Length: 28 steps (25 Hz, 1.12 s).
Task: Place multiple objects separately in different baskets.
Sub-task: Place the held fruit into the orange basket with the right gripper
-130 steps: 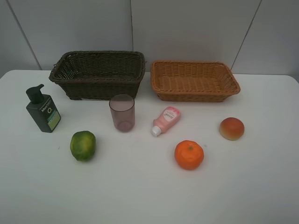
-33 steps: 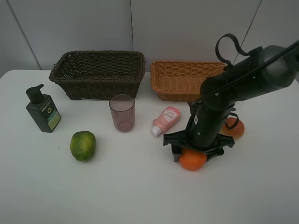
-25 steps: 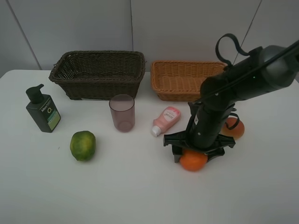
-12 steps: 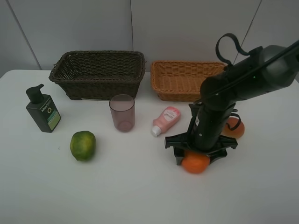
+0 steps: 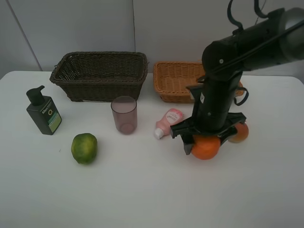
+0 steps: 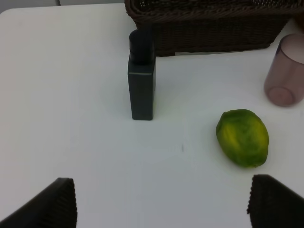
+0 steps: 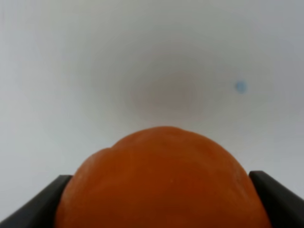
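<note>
**Right pincer holding the orange in front of the baskets**

The right pincer (image 5: pixel 205 141) pinches the orange (image 5: pixel 205 150) between its two fingers. In the right wrist view a soft shadow lies on the worktop (image 5: pixel 142 194) apart from the fruit, so the orange hangs clear of the surface. It is well to the front and right of the dark basket (image 5: pixel 102 88).

The left pincer (image 6: pixel 161 204) stands spread wide with nothing between its fingers, and it shows only in the left wrist view.

Placed from the dark basket:
- The tan basket (image 5: pixel 176 63) stands just beside its right end. Both baskets show no contents, though the arm hides part of the tan one.
- The mauve cup (image 5: pixel 124 115) stands upright just in front of its right end.
- The pump bottle (image 5: pixel 43 113) stands upright in front of its left end.
- The green citrus (image 5: pixel 84 148) lies farther forward.
- The pink tube (image 5: pixel 169 121) lies on its side to the front right, cap toward the viewer.
- The peach (image 5: pixel 240 134) lies farthest right, partly hidden behind the right pincer.
</note>
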Tool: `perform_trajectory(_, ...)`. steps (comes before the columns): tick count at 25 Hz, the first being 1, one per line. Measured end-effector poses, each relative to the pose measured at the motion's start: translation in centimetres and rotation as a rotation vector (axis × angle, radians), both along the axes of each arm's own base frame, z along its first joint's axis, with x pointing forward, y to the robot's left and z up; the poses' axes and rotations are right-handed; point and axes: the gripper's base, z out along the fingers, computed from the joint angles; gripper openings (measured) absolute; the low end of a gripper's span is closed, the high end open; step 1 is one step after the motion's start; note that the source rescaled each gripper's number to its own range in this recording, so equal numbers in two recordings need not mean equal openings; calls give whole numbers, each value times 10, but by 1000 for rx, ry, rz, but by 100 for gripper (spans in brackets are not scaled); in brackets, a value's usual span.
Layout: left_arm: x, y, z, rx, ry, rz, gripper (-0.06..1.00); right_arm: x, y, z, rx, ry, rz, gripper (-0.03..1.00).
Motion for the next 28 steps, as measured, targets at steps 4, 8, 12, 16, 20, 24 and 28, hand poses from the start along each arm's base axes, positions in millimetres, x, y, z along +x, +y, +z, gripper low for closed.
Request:
perform_trajectory(4,0,0,0,0,0,0,94,14,5,25,-26,-34,45,46)
perform_trajectory(8,0,0,0,0,0,0,94,30,12,52,-21,-111,73,46)
perform_trajectory(12,0,0,0,0,0,0,94,44,17,75,-16,-178,99,46)
perform_trajectory(16,0,0,0,0,0,0,94,64,14,86,-3,-227,69,46)
perform_trajectory(20,0,0,0,0,0,0,94,90,3,84,-6,-247,27,46)
perform_trajectory(24,0,0,0,0,0,0,94,116,-6,75,13,-294,-9,46)
perform_trajectory(28,0,0,0,0,0,0,94,142,-15,59,26,-342,-33,46)
